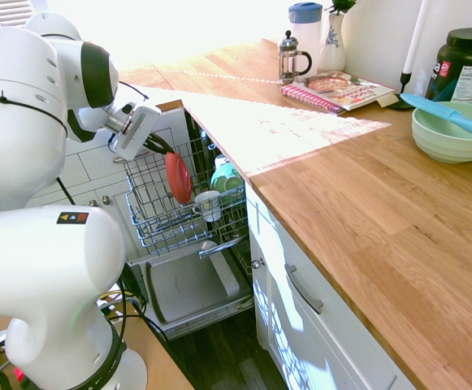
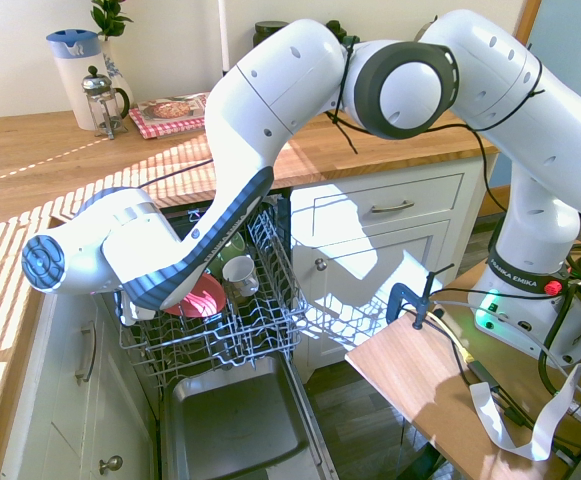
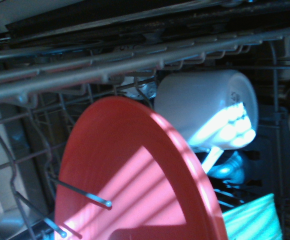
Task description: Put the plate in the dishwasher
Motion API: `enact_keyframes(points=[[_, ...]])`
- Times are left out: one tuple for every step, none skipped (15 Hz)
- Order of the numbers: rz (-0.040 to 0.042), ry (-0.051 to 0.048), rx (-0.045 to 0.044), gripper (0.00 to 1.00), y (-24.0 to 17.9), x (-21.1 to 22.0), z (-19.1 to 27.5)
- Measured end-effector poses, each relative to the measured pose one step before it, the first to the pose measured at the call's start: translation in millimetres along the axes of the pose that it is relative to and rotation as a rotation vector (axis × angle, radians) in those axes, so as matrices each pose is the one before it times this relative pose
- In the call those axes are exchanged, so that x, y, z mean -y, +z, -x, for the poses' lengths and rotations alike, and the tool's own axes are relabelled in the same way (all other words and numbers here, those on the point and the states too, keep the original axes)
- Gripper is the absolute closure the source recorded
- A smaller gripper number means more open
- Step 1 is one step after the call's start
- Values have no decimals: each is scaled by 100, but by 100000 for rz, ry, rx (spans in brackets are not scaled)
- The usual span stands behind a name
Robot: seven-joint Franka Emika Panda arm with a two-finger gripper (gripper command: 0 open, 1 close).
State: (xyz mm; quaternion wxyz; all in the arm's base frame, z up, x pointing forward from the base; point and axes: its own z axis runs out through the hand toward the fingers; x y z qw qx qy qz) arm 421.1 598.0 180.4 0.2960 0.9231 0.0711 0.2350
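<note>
Dishwasher [image 1: 188,284] door hangs dropped open below the worktop's edge, with the wire rack [image 1: 156,231] pulled out above it. In the rack a white mug [image 1: 208,206] sits tipped beside the red plate [image 1: 179,178], and a green dish [image 1: 226,178] lies toward the rack's worktop side. The plate stands steeply on edge among the tines, inside the rack; the gripper [image 1: 171,151] is open by its upper rim, fingers apart. Up on the worktop [image 1: 357,191], a pale green bowl [image 1: 451,138] carries a light blue utensil [image 1: 455,118] across its rim. Farther off, near the worktop's wall edge, lie a magazine [image 1: 345,88], then a French press [image 1: 288,59] with a blue-lidded pitcher [image 1: 305,36] and a vase [image 1: 332,46] just beside it
</note>
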Motion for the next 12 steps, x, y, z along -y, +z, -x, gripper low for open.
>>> enact_keyframes(points=[[-2205,-745,5390,0,171,-448,-1075],[-2441,-965,5001,0,197,-554,-1159],[-3291,-1124,5462,0,-53,-543,-1073],[-3809,-1239,5727,0,-465,-443,-706],[-4470,-1410,5694,0,-865,-352,-481],[-4604,-1383,5860,0,-1220,-301,-257],[-4044,-1156,5092,0,-1125,-394,-223],[-3822,-509,4804,0,-1134,-578,-224],[-4194,-291,4602,0,-1400,-1036,-470],[-4919,258,4057,0,-2008,-1766,-750],[-4844,803,3030,0,-2743,-2425,-797],[-5405,1255,2503,0,-3685,-3381,-947]])
